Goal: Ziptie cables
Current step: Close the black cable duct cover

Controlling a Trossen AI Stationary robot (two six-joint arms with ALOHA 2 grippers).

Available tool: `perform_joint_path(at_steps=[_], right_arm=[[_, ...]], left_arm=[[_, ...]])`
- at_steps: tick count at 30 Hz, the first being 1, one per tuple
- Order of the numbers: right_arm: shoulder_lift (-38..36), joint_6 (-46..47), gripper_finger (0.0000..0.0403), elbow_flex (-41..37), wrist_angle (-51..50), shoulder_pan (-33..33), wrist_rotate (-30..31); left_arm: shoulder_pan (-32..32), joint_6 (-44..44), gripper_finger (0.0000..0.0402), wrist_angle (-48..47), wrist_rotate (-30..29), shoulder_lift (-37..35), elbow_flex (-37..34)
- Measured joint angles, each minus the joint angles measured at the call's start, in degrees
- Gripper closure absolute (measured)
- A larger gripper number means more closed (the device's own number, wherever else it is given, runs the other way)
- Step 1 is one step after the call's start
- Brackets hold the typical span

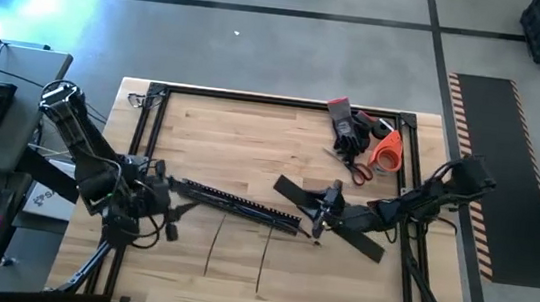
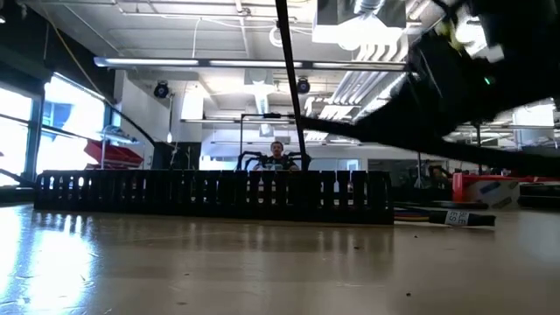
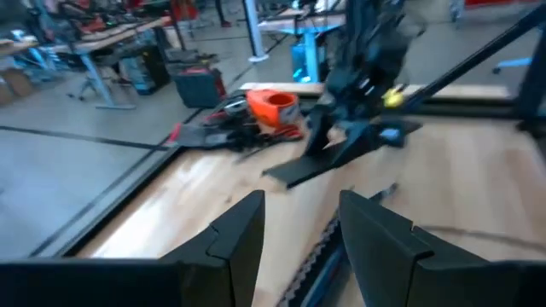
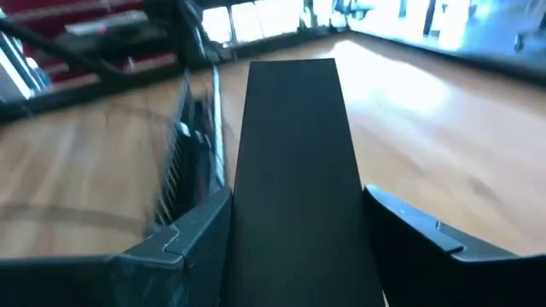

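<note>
The right gripper (image 1: 320,220) is clamped on a flat black strip (image 4: 294,170). The cables (image 1: 261,254) lie apart beside it. The left gripper (image 3: 299,234) stands open, holding nothing.

- The high view looks straight down on the whole wooden table (image 1: 251,139) and both arms.
- The low view sits at tabletop height, facing the perforated bar (image 2: 214,194) and the room behind.
- The left wrist view faces the orange tape dispenser, also seen from above.
- The right wrist view looks closely along a flat black strip (image 4: 294,170).
</note>
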Motion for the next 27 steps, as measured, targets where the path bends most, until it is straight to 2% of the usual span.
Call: perform_joint_path(at_steps=[3, 6, 9, 12, 15, 17, 19, 22, 27], right_arm=[[0.0, -2.7, 0.0189, 7.6, -5.4, -0.8, -0.4], [1.1, -3.9, 0.0189, 18.1, -17.0, -2.0, -2.2], [4.0, -4.1, 0.0189, 30.0, -28.2, -4.0, -4.7], [9.5, -5.1, 0.0189, 41.0, -34.6, -6.0, -8.1], [17.2, -6.2, 0.0189, 51.1, -36.9, -8.0, -13.5], [22.4, -6.5, 0.0189, 58.1, -39.2, -9.3, -16.8], [27.1, -6.6, 0.0189, 65.3, -43.6, -10.4, -18.0], [33.6, -6.6, 0.0189, 75.3, -51.4, -11.7, -18.8], [42.7, -7.2, 0.0189, 89.2, -61.8, -12.7, -20.3]], left_arm=[[-0.2, -4.5, 0.0266, -5.8, -0.7, -0.3, -0.8], [0.2, -9.1, 0.0267, -11.9, -0.8, -0.2, -0.9], [0.9, -9.6, 0.0277, -16.1, -0.4, -0.9, -0.9], [1.0, -10.0, 0.0313, -19.6, -0.4, -2.9, -0.9], [1.0, -7.6, 0.0374, -22.7, -1.2, -6.3, -0.5], [1.1, -6.0, 0.0393, -24.6, -0.1, -9.5, 0.4], [1.6, -4.6, 0.0394, -25.7, 1.5, -12.9, 0.9], [2.0, -3.7, 0.0400, -25.9, 7.8, -17.8, 0.7], [0.5, -11.6, 0.0401, -25.9, 13.1, -21.9, -4.9]])
